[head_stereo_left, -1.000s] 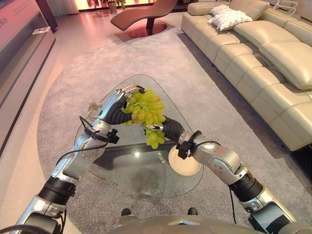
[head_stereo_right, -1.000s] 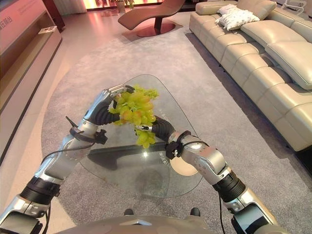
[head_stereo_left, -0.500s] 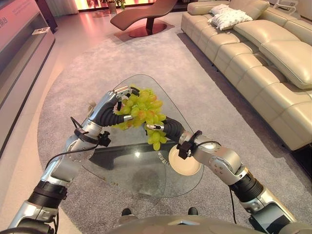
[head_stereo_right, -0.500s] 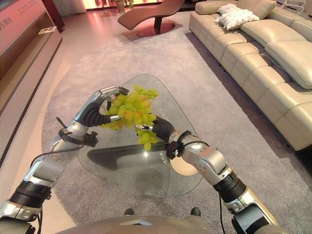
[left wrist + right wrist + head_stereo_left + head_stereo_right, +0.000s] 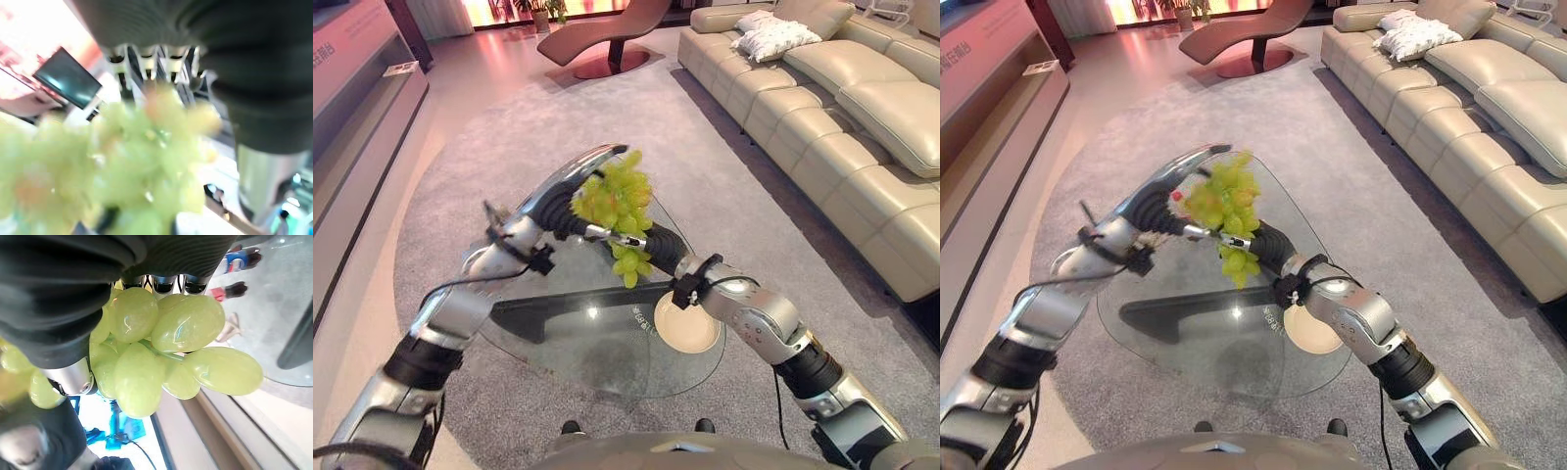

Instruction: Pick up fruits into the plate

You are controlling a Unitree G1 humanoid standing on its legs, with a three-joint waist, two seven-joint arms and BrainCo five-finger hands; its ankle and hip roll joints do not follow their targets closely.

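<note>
The right hand is carrying the grapes [image 5: 615,201] above the glass table [image 5: 558,333], its fingers curling round the lower berries and the left hand [image 5: 563,196] open beside the top with near-straight fingers; uneven pull risks berries tearing off short of the plate [image 5: 687,323].

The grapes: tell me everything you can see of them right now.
The grapes are one bunch of glossy yellow-green oval berries, some tinged orange, on thin green stems. The bunch is held in the air above the glass table, in the right robot hand, a few berries dangling below. It is not yet over the plate.
</note>
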